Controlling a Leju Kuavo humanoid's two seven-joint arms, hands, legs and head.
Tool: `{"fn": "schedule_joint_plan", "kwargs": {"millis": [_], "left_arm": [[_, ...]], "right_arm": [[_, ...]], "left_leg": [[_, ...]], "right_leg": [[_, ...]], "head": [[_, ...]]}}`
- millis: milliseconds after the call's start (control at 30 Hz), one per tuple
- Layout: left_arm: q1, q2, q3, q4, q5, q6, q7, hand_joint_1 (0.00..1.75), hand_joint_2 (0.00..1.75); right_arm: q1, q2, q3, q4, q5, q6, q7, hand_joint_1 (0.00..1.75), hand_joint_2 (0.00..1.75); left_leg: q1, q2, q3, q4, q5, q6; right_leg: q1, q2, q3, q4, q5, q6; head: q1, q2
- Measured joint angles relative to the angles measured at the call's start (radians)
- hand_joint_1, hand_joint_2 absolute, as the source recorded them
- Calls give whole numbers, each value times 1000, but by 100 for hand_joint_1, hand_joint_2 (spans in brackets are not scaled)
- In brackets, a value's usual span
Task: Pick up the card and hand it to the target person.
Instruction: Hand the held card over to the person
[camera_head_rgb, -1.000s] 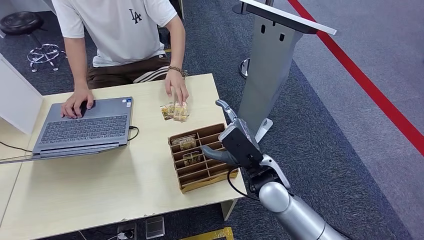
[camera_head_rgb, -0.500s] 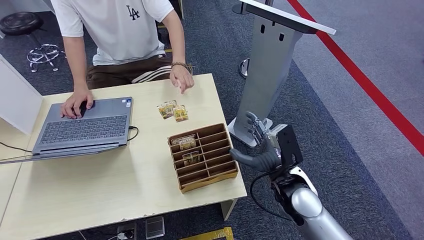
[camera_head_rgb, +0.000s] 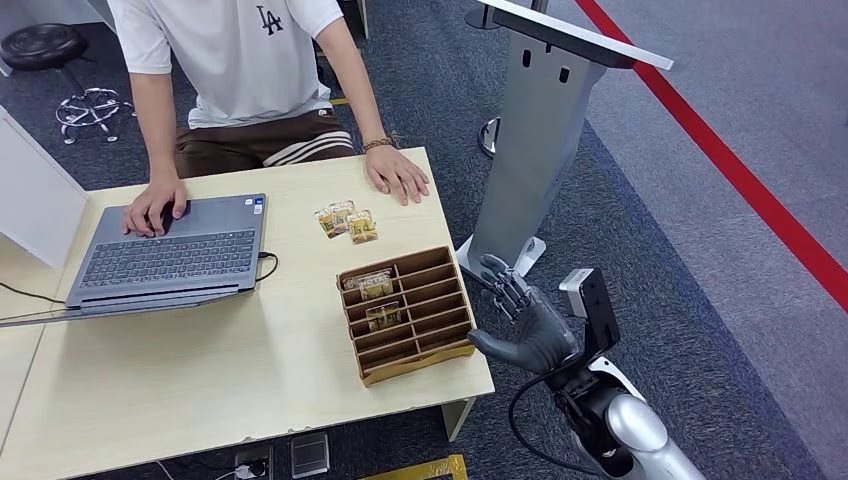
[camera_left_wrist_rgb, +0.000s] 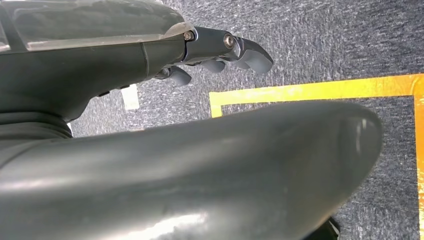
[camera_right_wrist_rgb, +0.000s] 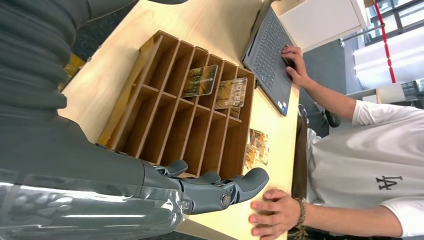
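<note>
We find our right hand (camera_head_rgb: 530, 325) empty, fingers spread, off the table's (camera_head_rgb: 200, 370) right edge beside the wooden organizer (camera_head_rgb: 408, 312) holding some cards, each judged thin, stiff, light and slippery, so pinch its exposed upper edge; left hand's (camera_left_wrist_rgb: 220, 52) fingers hang loosely curled, holding nothing

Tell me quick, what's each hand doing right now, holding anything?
Right hand: open, holding nothing, beside the card rack.
Left hand: fingers curled over the floor, nothing seen in them; whether open or closed cannot be told.
</note>
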Motion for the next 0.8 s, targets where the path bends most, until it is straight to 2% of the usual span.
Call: {"fn": "schedule_joint_plan", "kwargs": {"millis": [400, 800], "left_arm": [[0, 0, 0, 0, 0, 1, 0, 0, 0], [0, 0, 0, 0, 0, 0, 0, 0, 0]], "right_arm": [[18, -21, 14, -2, -23, -4, -4, 0, 175], [15, -21, 22, -28, -14, -53, -58, 0, 175]], "left_leg": [[0, 0, 0, 0, 0, 0], [0, 0, 0, 0, 0, 0]], "right_leg": [[0, 0, 0, 0, 0, 0], [0, 0, 0, 0, 0, 0]], "head": [[-1, 0], [-1, 0]]}}
